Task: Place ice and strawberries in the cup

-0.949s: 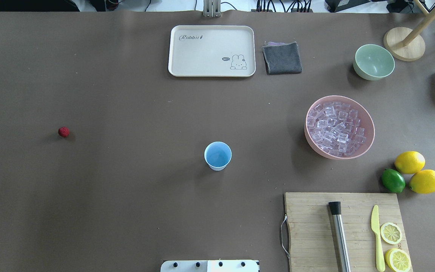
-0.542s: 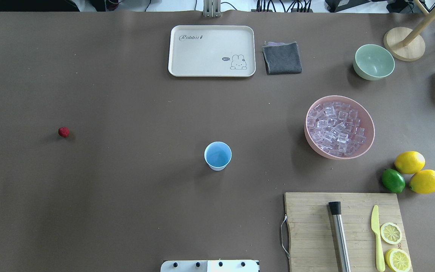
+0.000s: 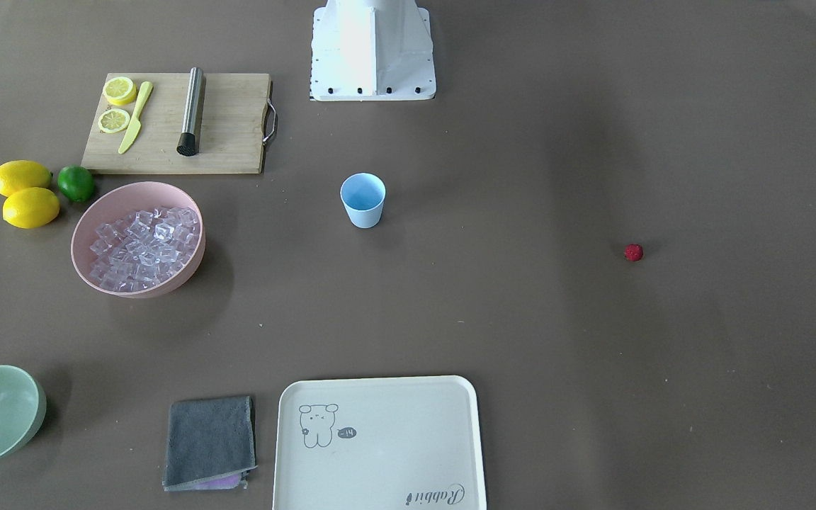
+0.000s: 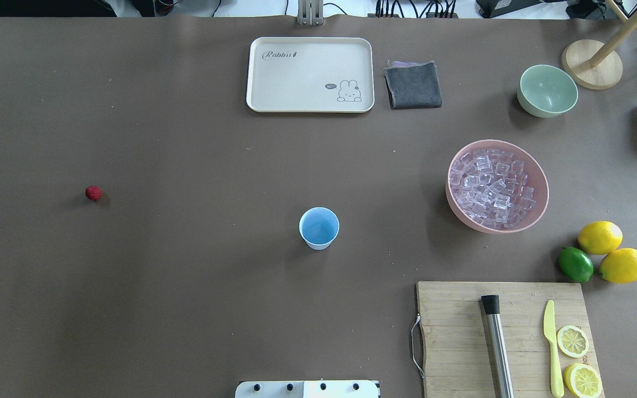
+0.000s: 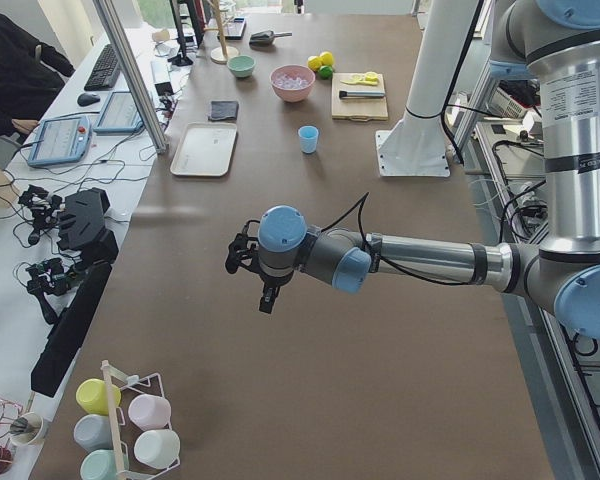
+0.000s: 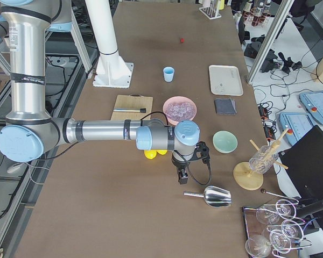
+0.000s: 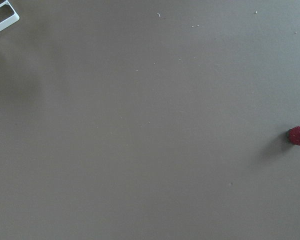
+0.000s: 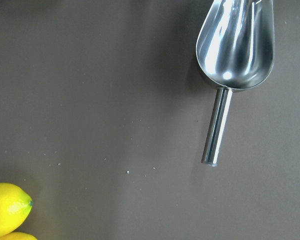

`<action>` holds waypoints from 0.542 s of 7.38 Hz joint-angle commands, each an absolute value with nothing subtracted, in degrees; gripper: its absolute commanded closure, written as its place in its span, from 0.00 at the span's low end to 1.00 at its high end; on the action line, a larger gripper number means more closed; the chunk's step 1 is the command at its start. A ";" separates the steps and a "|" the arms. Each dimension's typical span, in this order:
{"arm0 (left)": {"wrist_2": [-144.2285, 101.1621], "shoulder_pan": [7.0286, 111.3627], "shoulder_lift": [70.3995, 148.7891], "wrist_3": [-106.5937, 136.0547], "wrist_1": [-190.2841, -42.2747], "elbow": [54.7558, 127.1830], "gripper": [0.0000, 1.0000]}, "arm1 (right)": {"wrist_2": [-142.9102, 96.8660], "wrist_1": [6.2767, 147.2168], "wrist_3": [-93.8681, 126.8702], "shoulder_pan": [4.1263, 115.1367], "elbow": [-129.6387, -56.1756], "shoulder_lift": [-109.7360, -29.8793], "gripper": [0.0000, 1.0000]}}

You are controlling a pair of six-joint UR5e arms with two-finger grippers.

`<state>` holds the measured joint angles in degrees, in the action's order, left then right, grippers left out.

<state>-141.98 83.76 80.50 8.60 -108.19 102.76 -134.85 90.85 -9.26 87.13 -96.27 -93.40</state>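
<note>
The light blue cup (image 4: 319, 228) stands upright and empty at mid-table, also in the front view (image 3: 363, 200). The ice (image 4: 492, 185) is a pile of clear cubes in a pink bowl (image 4: 545, 193) to its right. One small red raspberry (image 4: 93, 192) lies alone far left; it shows at the right edge of the left wrist view (image 7: 299, 135). My left gripper (image 5: 265, 298) hangs over bare table beyond the raspberry. My right gripper (image 6: 181, 176) hangs past the lemons, above a metal scoop (image 8: 235, 45). I cannot tell whether either is open or shut. Neither holds anything.
A cream tray (image 4: 310, 74), grey cloth (image 4: 413, 84) and pale green bowl (image 4: 547, 90) lie at the far edge. Two lemons (image 4: 599, 237) and a lime (image 4: 575, 264) sit right of a cutting board (image 4: 462, 331) with a muddler (image 4: 498, 345), knife and lemon slices.
</note>
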 commanded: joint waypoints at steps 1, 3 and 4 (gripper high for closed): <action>-141.60 83.59 80.68 8.00 -108.63 102.39 0.02 | -140.25 90.88 -8.53 86.84 -97.29 -93.43 0.00; -140.89 81.83 80.34 8.17 -109.42 101.96 0.02 | -140.36 90.79 7.10 83.17 -102.71 -93.43 0.03; -140.02 81.83 80.33 8.43 -109.95 101.95 0.02 | -140.45 90.88 13.30 81.14 -106.49 -93.34 0.06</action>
<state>-140.91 82.16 80.44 8.24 -109.32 102.09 -140.21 90.87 4.39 83.74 -102.12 -93.42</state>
